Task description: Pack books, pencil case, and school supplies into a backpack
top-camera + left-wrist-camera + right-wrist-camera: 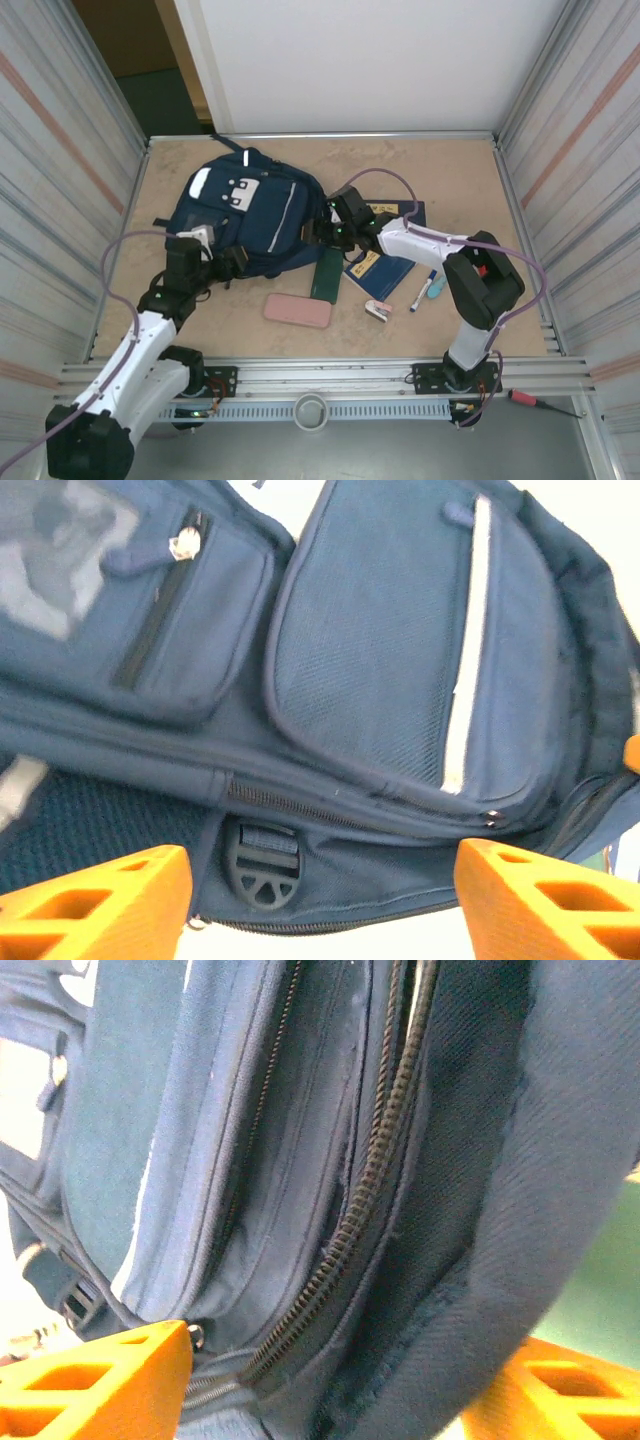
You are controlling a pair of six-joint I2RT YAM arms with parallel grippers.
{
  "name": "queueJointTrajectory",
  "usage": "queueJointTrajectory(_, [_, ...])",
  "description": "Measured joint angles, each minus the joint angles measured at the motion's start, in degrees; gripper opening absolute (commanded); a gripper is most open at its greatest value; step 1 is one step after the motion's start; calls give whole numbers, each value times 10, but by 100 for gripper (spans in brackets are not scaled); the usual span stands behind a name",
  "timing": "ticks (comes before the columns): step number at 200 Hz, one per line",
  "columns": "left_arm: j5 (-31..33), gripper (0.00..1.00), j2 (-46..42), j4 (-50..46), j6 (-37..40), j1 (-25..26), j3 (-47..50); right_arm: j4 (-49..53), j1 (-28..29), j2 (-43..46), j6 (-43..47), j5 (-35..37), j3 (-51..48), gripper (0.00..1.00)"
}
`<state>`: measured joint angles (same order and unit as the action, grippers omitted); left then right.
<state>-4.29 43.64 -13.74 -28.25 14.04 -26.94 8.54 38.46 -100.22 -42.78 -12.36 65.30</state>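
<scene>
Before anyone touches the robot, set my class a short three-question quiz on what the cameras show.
1. True or false: the pink pencil case already lies inside the backpack.
2. Which thing lies nearest the marker pen? A) the teal item B) the dark green flat box C) the backpack
3. Fill the gap: in the left wrist view, the left gripper has its orange fingers spread ___ above the backpack's black buckle.

Key
1. False: it lies on the table, in front of the backpack.
2. A
3. apart
</scene>
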Motion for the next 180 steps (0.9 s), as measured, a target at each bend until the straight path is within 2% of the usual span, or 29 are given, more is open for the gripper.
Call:
queueJointTrajectory(18, [21, 82, 7, 2, 4, 37, -18, 3, -40, 1, 15, -13, 0, 71])
queueJointTrajectory(31, [43, 84, 48, -2, 17, 82, -50, 4, -69, -1, 19, -17, 2, 70])
queueJointTrajectory(53, [91, 88, 181, -10, 59, 171, -154, 4, -84, -9, 28, -23, 6, 69])
queueJointTrajectory(67, [115, 89, 274, -15, 87, 208, -222, -1, -84, -5, 30, -27, 0, 70])
queueJointTrajectory(99, [151, 89, 436, -41, 142, 227, -339, -9, -106, 54, 35, -31, -63, 72])
queueJointTrajectory(117, [165, 85, 508, -59, 167, 227, -391, -9, -133, 97, 41, -31, -91, 72])
queueJointTrajectory(135, [179, 71, 573, -78, 186, 227, -443, -9, -156, 132, 44, -31, -111, 73])
queueJointTrajectory(154, [195, 49, 622, -90, 200, 227, -484, -2, -167, 156, 53, -26, -123, 74])
queueJointTrajectory(180, [202, 8, 636, -91, 221, 221, -493, 36, -168, 187, 85, 0, -123, 75])
